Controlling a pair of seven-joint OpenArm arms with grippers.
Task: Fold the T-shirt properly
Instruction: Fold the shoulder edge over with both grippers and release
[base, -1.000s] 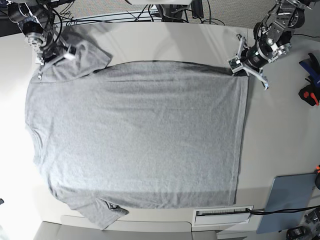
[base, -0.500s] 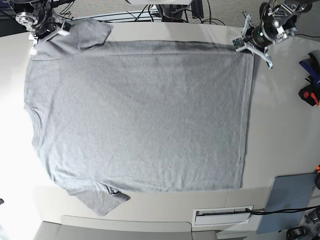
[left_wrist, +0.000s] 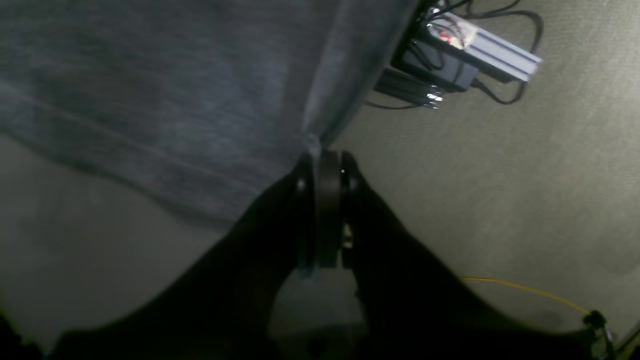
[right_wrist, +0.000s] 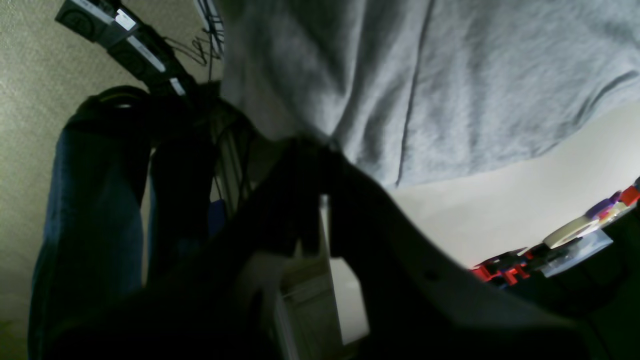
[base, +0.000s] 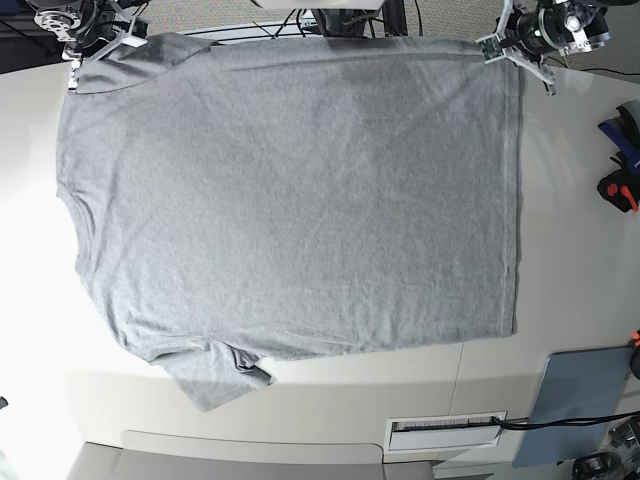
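Darkness hides most of both grippers in the wrist views, so the right gripper is only a black shape, pinched shut on the T-shirt near a sleeve seam. The left gripper shows better: its jaws squeeze the shirt's hem corner. Only the base view shows the whole grey shirt, held up by its top edge, its lower part on the table. A second ago that top edge was lower on the table.

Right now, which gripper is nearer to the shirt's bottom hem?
Left. The left gripper pinches a corner of the T-shirt at the hem; the right gripper grips the opposite, sleeve end.
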